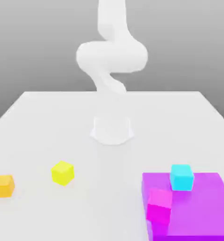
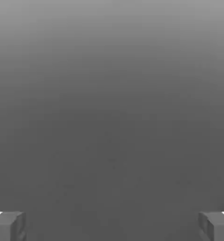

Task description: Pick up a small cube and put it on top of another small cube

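On table (image 1: pixel 48 122): yellow cube (image 1: pixel 62 172) at 8 o'clock from arm base (image 1: pixel 112 129), orange cube (image 1: pixel 3 186) farther out, well apart. Cyan cube (image 1: pixel 182 177) sits atop purple block (image 1: pixel 203 207) at 4 o'clock, magenta cube (image 1: pixel 159 205) touching block's near corner. Gripper (image 2: pixel 112 226) fingers (image 2: pixel 8 225) spread wide, nothing between.

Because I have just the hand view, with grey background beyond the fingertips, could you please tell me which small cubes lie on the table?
Observer: An orange cube and a yellow cube sit apart on the white table, toward the exterior view's left.
Operator: Thank you. Is there anything on the other side?
Observer: A cyan cube rests on top of a large purple block at the exterior view's right.
Operator: Is anything else near it?
Observer: A magenta cube is at that block's near left corner. I cannot tell whether it is on the block or beside it.
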Motion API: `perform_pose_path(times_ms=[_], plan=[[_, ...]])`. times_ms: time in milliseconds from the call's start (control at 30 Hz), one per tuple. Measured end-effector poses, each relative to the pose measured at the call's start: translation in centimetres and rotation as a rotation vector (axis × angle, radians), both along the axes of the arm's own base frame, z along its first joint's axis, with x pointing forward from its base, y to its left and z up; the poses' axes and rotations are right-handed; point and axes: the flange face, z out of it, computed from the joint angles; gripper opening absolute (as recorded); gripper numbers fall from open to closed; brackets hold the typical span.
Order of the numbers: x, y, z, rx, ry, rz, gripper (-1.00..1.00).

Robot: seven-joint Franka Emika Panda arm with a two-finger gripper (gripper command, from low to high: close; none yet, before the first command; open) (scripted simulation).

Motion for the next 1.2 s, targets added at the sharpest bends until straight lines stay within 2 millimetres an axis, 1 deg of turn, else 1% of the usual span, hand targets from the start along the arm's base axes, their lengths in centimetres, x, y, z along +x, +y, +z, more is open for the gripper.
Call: perform_pose_path(times_ms=[67, 167, 267, 367, 467, 567, 633, 733, 800, 933, 1000, 1100, 1133, 1200], plan=[[2.3, -2.3, -3.2, 0.017, 0.053, -0.101, 0.0], [4.8, -6.0, -8.0, 0.047, 0.126, -0.243, 0.0], [6.3, -10.0, -13.1, 0.085, 0.195, -0.382, 0.0], [6.8, -14.2, -18.4, 0.13, 0.26, -0.519, 0.0], [6.4, -18.3, -23.7, 0.182, 0.322, -0.653, 0.0], [5.2, -22.0, -29.1, 0.242, 0.381, -0.785, 0.0], [3.5, -24.8, -32.7, 0.29, 0.416, -0.886, 0.0], [0.6, -28.0, -37.9, 0.369, 0.466, -1.026, 0.0], [-1.0, -29.0, -41.3, 0.421, 0.499, -1.1, 0.0], [-4.5, -30.4, -47.6, 0.53, 0.555, -1.241, 0.0], [-5.0, -30.6, -50.2, 0.548, 0.561, -1.262, 0.0], [-5.2, -30.6, -54.0, 0.551, 0.564, -1.269, 0.0], [-5.2, -30.6, -54.7, 0.551, 0.565, -1.269, -1.0], [-5.2, -30.6, -54.7, 0.551, 0.565, -1.269, -1.0]])
